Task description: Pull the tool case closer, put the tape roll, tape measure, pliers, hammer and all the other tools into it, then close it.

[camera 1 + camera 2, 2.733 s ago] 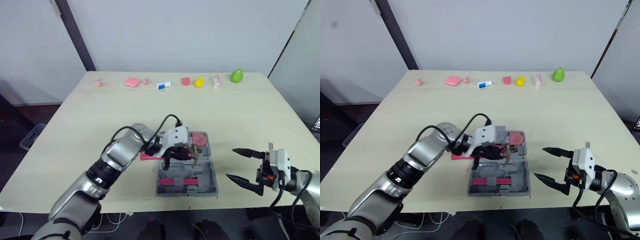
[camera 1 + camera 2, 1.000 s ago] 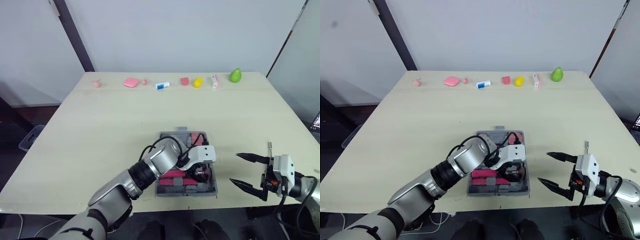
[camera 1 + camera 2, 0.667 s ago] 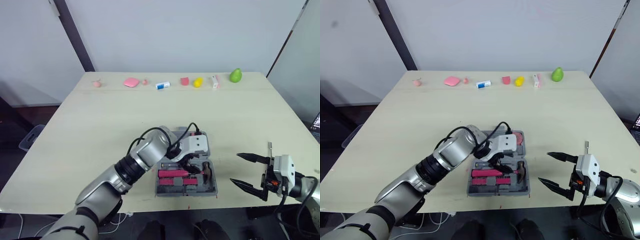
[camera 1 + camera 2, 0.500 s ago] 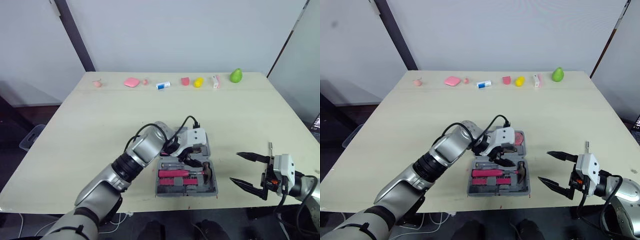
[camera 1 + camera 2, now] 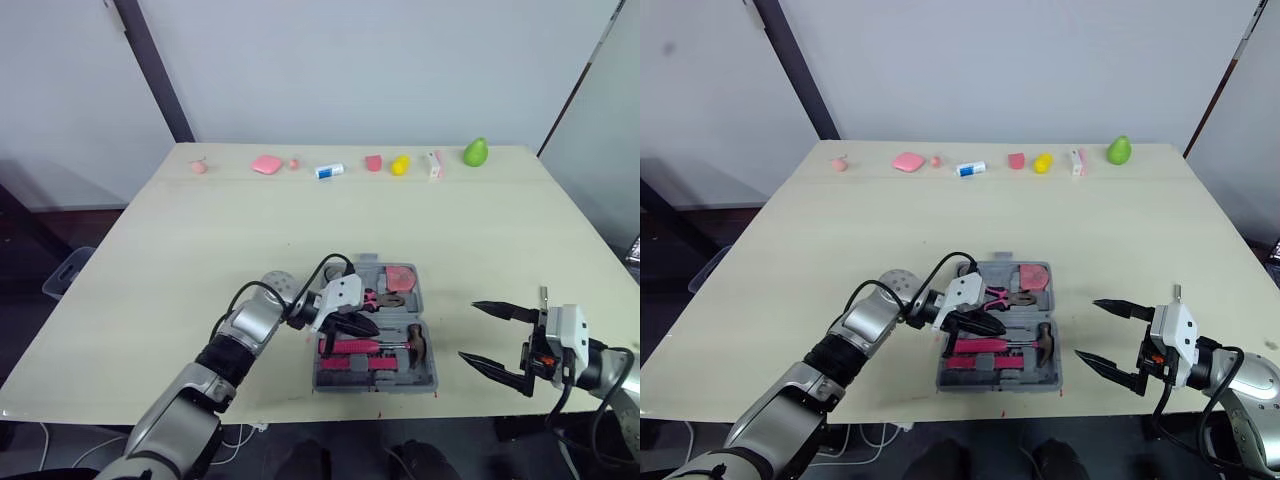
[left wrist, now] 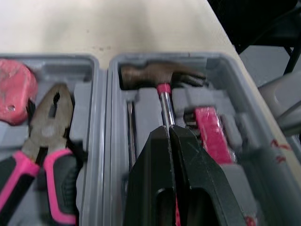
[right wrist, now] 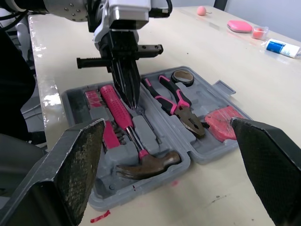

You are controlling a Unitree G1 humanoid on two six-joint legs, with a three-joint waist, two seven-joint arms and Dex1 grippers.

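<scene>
Right gripper hangs empty with fingers spread wide at the near edge of the table, just beside the open tool case. Left gripper has its fingers pressed together, tips down by the hammer shaft in the case's near half. Pliers and tape measure lie in the far half. Packing looks about done. Closing seems next: the left arm must clear before one half folds over.

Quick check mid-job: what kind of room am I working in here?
Probably a robot test room or lab rather than a workshop: a bare pale table with plain grey walls behind it, a neat row of small toy-like items along its far edge, and one open tool case.
</scene>
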